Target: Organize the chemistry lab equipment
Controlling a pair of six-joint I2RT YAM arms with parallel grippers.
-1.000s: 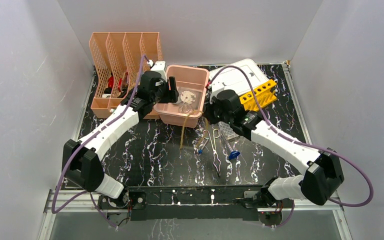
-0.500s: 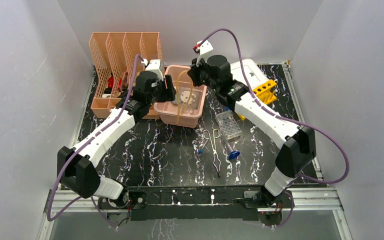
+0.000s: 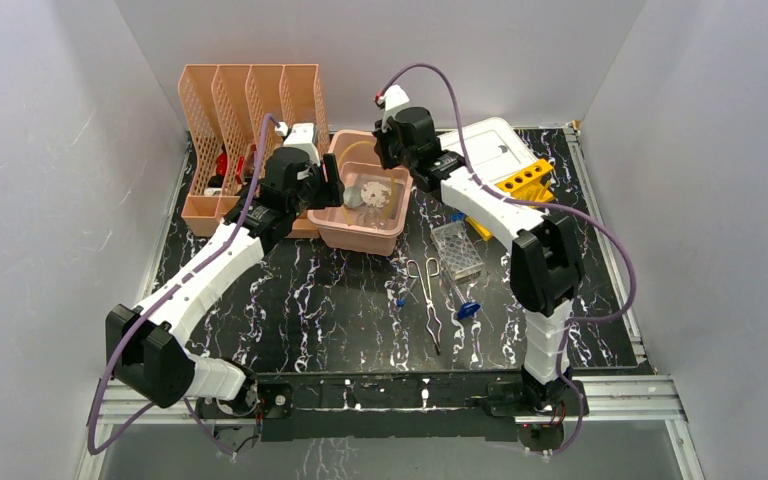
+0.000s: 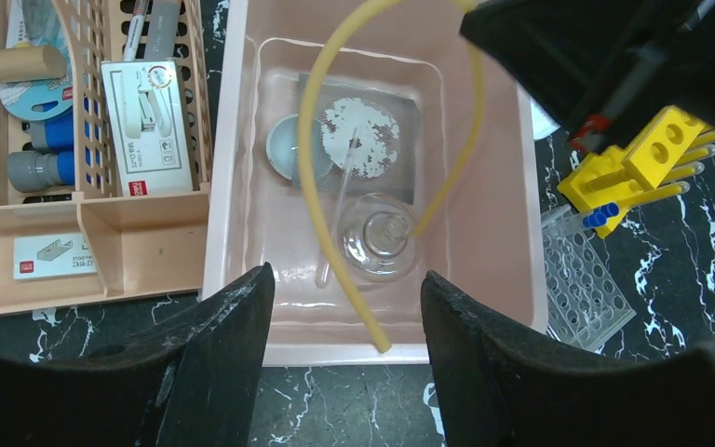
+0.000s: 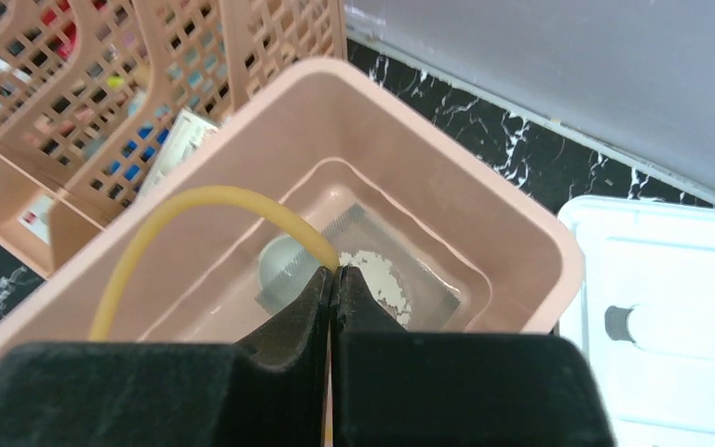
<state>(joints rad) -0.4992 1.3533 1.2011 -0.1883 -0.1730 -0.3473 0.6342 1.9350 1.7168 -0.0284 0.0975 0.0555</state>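
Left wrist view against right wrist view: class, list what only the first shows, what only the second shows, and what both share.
Only left wrist: the yellow plastic tube rack, the clear plastic tube rack and a clear glass dish. Only right wrist: the white plastic lid. Both: the right end effector shut on the yellow rubber tube, the pink plastic tub and the peach mesh file holder.

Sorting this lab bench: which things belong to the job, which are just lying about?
Job: yellow rubber tube, clear glass dish, metal tweezers, blue clip, clear tube rack, yellow tube rack, pink plastic tub.
Lying about: peach mesh file holder, white lid.
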